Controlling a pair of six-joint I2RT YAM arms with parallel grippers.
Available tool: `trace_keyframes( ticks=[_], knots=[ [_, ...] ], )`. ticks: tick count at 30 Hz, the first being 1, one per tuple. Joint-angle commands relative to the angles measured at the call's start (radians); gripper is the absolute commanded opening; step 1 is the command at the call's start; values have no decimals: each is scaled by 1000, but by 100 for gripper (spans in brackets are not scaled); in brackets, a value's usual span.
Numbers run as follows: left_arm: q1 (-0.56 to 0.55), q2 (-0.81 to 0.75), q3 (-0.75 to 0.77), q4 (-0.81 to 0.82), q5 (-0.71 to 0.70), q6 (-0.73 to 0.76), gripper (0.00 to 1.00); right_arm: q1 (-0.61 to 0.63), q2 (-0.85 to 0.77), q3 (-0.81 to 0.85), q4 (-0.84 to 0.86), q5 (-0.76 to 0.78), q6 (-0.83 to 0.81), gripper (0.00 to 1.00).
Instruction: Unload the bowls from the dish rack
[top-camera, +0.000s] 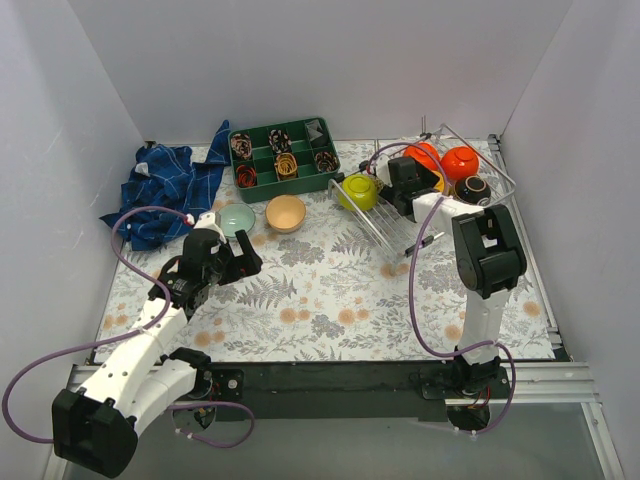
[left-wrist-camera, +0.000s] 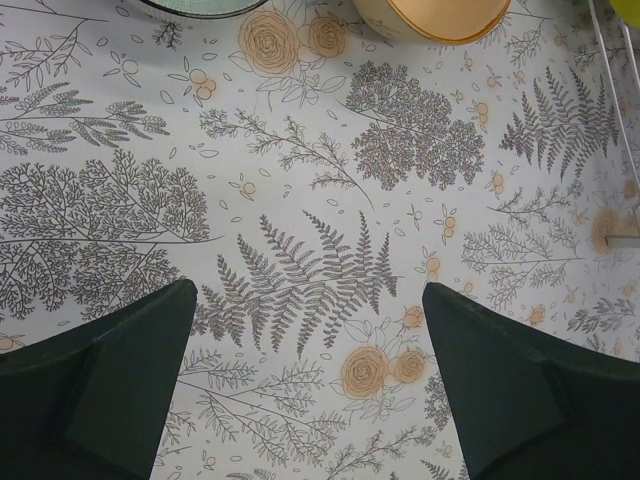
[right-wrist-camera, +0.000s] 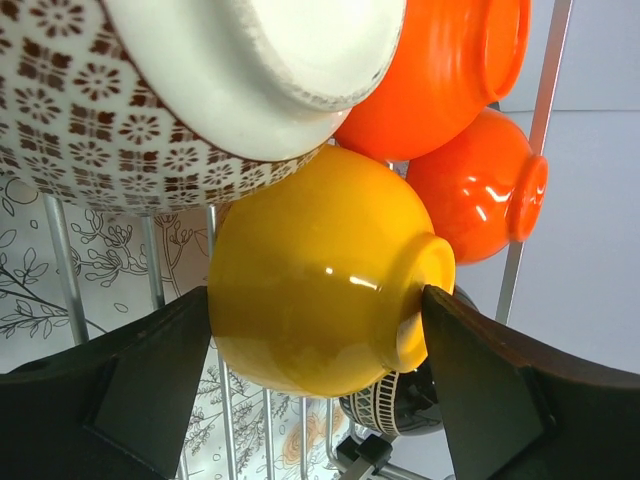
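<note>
The silver wire dish rack stands tilted at the back right. In it are a lime green bowl, two red-orange bowls and a dark patterned bowl. My right gripper reaches into the rack. In the right wrist view its fingers press both sides of the yellow-orange bowl, below the white dotted bowl and beside the red-orange bowls. A pale mint bowl and a beige bowl sit on the mat. My left gripper is open and empty just in front of them.
A green compartment tray with small items stands at the back centre. A crumpled blue cloth lies at the back left. White walls close in the table on three sides. The rack's bars run behind the held bowl.
</note>
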Motion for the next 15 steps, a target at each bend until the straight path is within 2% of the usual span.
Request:
trace_keyframes(
  ticks=[1, 9, 15],
  knots=[
    [-3, -23, 48, -15, -12, 6, 98, 19, -21, -44, 15, -10, 20, 75],
    [-3, -43, 57, -15, -8, 5, 98, 76, -145, -70, 16, 16, 40, 45],
    [-3, -60, 58, -17, 2, 0, 98, 109, -222, -88, -22, 27, 89, 33]
  ],
)
